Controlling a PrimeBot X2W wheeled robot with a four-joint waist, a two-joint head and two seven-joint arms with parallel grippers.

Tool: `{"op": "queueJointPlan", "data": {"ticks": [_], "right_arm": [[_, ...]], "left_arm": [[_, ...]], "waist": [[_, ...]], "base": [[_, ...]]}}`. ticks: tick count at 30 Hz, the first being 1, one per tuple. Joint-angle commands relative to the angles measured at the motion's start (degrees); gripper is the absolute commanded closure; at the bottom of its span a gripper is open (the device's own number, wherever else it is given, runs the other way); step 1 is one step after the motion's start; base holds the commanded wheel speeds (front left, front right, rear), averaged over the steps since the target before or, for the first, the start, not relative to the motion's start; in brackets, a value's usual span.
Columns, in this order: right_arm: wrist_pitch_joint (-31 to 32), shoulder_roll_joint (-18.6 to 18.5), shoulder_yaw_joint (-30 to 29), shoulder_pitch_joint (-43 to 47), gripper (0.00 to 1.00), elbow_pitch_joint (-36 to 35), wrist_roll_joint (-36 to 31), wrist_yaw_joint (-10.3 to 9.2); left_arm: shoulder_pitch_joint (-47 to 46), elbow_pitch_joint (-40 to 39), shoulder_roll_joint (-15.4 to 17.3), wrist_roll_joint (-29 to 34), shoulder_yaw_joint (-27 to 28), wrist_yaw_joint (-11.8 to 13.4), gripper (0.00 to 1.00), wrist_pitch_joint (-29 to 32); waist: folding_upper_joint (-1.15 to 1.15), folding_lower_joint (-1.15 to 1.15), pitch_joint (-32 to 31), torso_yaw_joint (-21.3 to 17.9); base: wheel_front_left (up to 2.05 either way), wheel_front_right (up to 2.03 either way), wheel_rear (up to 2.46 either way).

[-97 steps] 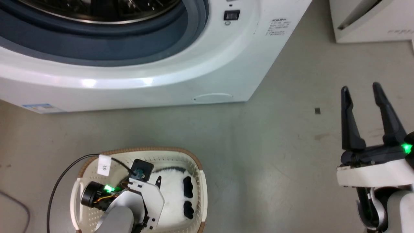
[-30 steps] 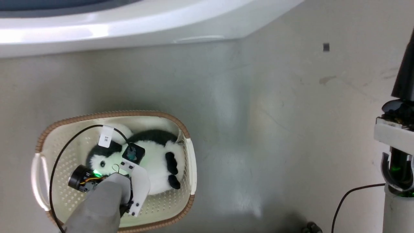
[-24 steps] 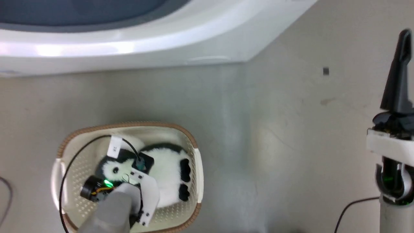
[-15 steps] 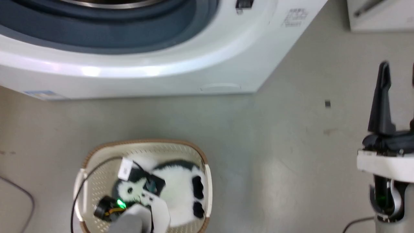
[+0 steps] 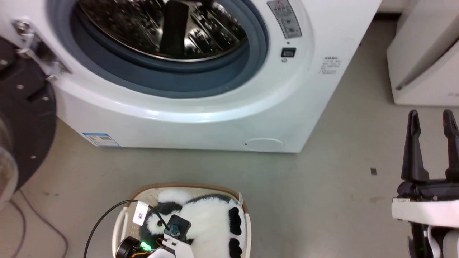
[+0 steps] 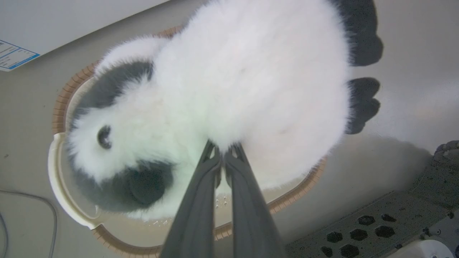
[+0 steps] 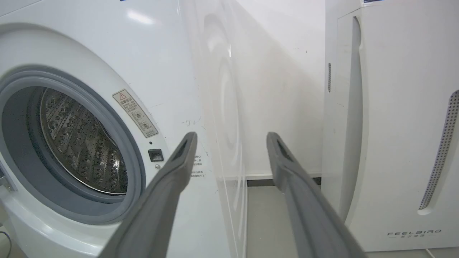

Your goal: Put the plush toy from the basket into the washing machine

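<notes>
Plush toy [image 6: 229, 89] sits over the basket [image 6: 64, 107], head twd its left edge, black feet by the right edge (can't tell if it's off the bottom yet). Left gripper [image 6: 223, 152] has its jaws pressed together, pinching only a tuft of white belly fur. Right gripper [image 5: 431, 114] hangs well apart, jaws spread, empty. Washing machine [image 5: 215, 118] stands beyond the basket, door [image 5: 21, 125] swung open. Risks, as I judge: the thin fur pinch slips under the toy's bulk; the feet snag the rim & drag the basket; a low carry catches the grey door seal [image 5: 172, 77].
</notes>
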Motion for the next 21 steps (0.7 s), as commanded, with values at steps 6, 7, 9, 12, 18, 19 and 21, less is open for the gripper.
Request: {"op": "queueJointPlan", "data": {"ticks": [6, 7, 9, 12, 18, 19, 21], "right_arm": [[-0.2, 0.0, -0.3, 2.9, 0.00, 0.2, -0.8, -0.04], [-0.2, 0.0, -0.3, 3.3, 0.00, 0.2, -0.8, -0.04], [-0.2, 0.0, -0.5, 3.8, 0.00, 0.1, -0.8, -0.04], [-0.2, 0.0, -0.7, 4.4, 0.00, 0.0, -1.4, -0.04], [-0.2, 0.0, -1.0, 4.9, 0.00, 0.0, -1.4, -0.04], [-0.2, 0.0, -1.0, 5.0, 0.00, 0.0, -1.5, -0.04], [-0.2, 0.0, -1.2, 5.2, 0.00, 0.0, -1.6, -0.04]], "left_arm": [[1.2, -2.3, -0.5, -2.3, 0.5, -0.2, 1.00, -2.9], [1.3, -2.7, -0.5, -2.6, 0.7, -0.2, 1.00, -3.1], [1.4, -3.8, -0.4, -3.0, 1.0, 0.1, 1.00, -3.5], [1.5, -6.1, 0.0, -3.4, 1.8, 1.0, 1.00, -3.9], [2.2, -15.9, 1.7, -3.2, 4.0, 4.0, 1.00, -4.0], [2.6, -17.6, 2.1, -3.0, 4.4, 4.5, 1.00, -4.0], [3.3, -20.9, 2.6, -2.7, 5.3, 5.5, 1.00, -4.0]], "waist": [[0.00, 0.01, -4.6, 2.8], [0.00, 0.01, -5.0, 2.9], [0.00, 0.01, -5.7, 3.3], [0.00, 0.01, -6.4, 3.7], [0.00, 0.01, -7.4, 4.2], [0.00, 0.01, -7.6, 4.3], [0.00, 0.01, -7.9, 4.3]], "base": [[0.00, 0.00, 0.00], [0.00, 0.00, 0.00], [0.00, 0.00, 0.00], [0.00, 0.00, 0.00], [0.00, 0.00, 0.00], [0.00, 0.00, 0.00], [0.00, 0.00, 0.00]]}}
